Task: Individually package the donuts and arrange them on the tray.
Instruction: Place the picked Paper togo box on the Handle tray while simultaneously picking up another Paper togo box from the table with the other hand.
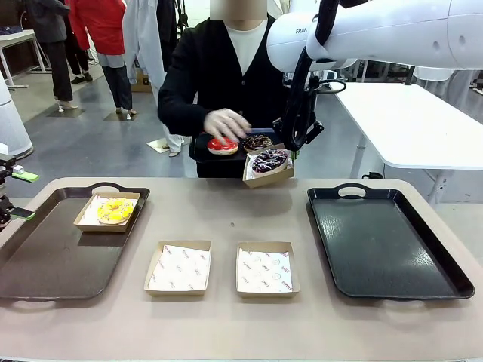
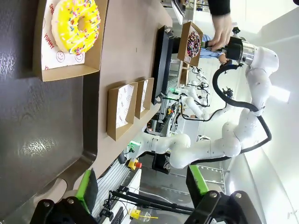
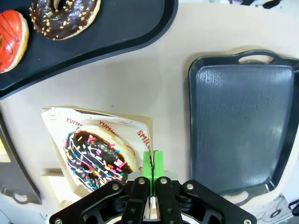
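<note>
The right gripper (image 3: 152,161) is clamping the rim of the cardboard box (image 3: 145,128) carrying the purple donut (image 3: 81,156), upper centre in the front view. The left gripper (image 2: 141,182) is hanging wide open, the boxed yellow donut (image 2: 65,32) lying upper left in its view.

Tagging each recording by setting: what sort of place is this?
Probably a lab staged as a donut counter: a white robot arm over the table, donuts in paper-lined boxes, a white worktable behind.
</note>
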### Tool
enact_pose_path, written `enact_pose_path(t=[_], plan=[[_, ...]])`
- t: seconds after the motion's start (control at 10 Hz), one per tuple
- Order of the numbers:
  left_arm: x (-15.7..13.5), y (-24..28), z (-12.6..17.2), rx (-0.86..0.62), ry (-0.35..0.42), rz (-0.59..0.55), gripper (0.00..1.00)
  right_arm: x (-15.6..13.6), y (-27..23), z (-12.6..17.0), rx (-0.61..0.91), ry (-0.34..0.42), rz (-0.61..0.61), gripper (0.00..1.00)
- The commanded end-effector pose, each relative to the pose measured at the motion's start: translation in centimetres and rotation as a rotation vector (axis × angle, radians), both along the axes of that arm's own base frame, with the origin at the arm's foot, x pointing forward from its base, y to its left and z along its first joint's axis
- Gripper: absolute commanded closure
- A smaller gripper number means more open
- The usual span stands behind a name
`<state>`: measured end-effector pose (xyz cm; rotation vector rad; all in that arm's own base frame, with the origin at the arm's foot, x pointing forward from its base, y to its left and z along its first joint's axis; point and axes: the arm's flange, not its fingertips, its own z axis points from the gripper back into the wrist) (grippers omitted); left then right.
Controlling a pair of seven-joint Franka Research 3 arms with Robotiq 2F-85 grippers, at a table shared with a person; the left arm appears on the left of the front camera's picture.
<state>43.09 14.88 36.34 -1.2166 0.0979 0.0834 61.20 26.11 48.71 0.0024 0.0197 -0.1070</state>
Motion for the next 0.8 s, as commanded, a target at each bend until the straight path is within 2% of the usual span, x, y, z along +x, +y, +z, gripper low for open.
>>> enact_pose_path(t=[0.0, 0.7], plan=[[-0.14, -0.07, 0.09, -0.003, -0.002, 0.001, 0.0, -0.25, -0.08, 0.06, 0.004, -0.007, -0.001, 1.0], [-0.14, -0.07, 0.09, -0.003, -0.002, 0.001, 0.0, -0.25, -0.08, 0.06, 0.004, -0.007, -0.001, 1.0]])
